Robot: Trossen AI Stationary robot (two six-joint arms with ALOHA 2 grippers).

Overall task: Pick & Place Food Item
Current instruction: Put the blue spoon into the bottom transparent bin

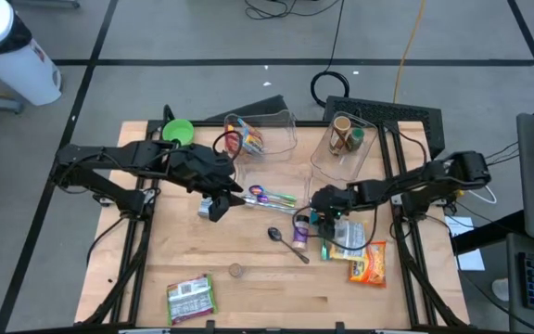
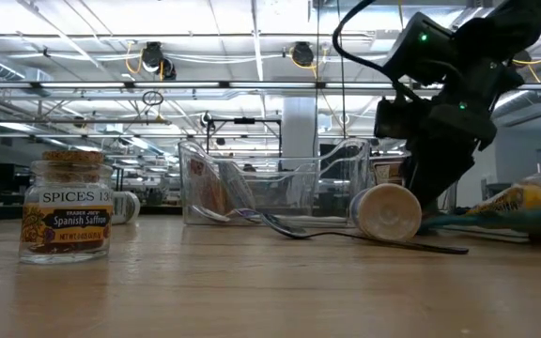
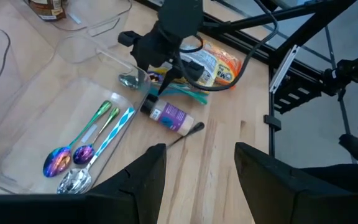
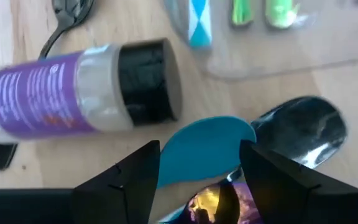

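High: right hand [image 1: 315, 210] low over the tabletop [image 1: 248, 288] near centre-right, spice bottle [image 1: 300, 229] lying on its side just beside its tip, snack bags [image 1: 367, 263] close by on the far side of the hand. Left hand [image 1: 213, 206] hovers by the clear tray [image 1: 269, 199] of spoons.

Low: bottle [image 2: 386, 212] on its side, base facing camera, right arm directly behind it; saffron jar [image 2: 66, 208] upright, well apart.

Left wrist: own fingers [image 3: 146, 180] spread, nothing between them; bottle [image 3: 168, 115] lies beside the tray edge under the other arm.

Right wrist: fingers [image 4: 126, 177] parted, not gripping. Purple-label bottle [image 4: 79, 90] with black cap just ahead of the fingertips, apart from them; teal spoon [image 4: 201, 148] between the fingers.
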